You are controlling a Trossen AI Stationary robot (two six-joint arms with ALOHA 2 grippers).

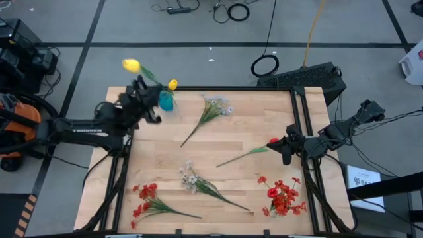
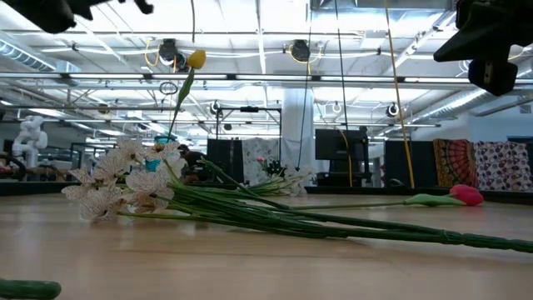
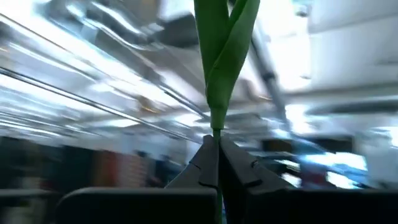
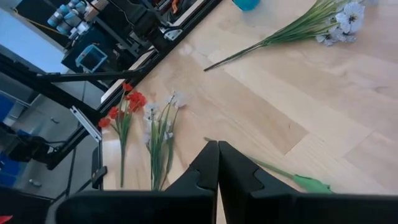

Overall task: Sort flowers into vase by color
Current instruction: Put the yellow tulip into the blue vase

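Left gripper (image 1: 142, 89) at the table's (image 1: 251, 178) far left corner, clenched on a yellow tulip (image 1: 131, 65) stem (bloom up), raised beside the vase (image 1: 166, 101) for insertion. Right gripper (image 1: 285, 149) pressed closed, idle near the right edge.

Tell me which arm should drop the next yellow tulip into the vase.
Left. The left gripper already pinches a yellow tulip beside the vase; the right gripper sits shut and empty across the table near the red tulip.

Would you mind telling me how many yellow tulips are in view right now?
2: one yellow tulip is held by the left gripper beside the vase; the other yellow tulip stands in that vase. None seems hidden.
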